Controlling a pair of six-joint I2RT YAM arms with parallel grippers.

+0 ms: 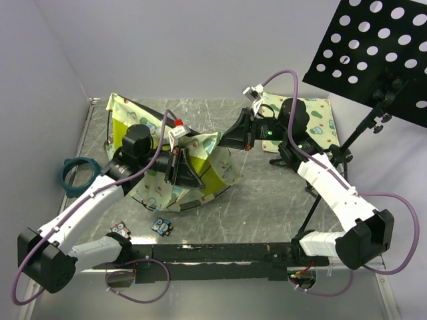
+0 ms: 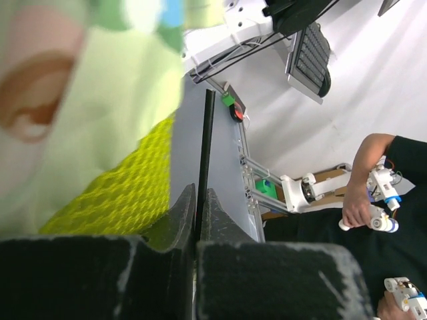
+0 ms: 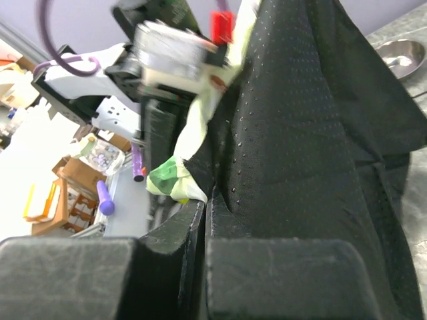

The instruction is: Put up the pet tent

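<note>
Two clenched grips on the pet tent point(image 1: 203, 143): the left gripper point(image 2: 200, 200) nips a pole point(image 2: 205, 147) — visible from its wrist. The right gripper point(image 3: 205, 208) pinches the black sheet point(image 3: 300, 133).

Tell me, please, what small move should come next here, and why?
Probably raise the left gripper slightly, bowing the thin pole it pinches, while the right gripper holds the black base sheet: the pet tent lies slumped, not yet domed.

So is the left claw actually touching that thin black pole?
Touching. In the left wrist view the left gripper is shut on the pole, with a finger pressing on each side.
</note>
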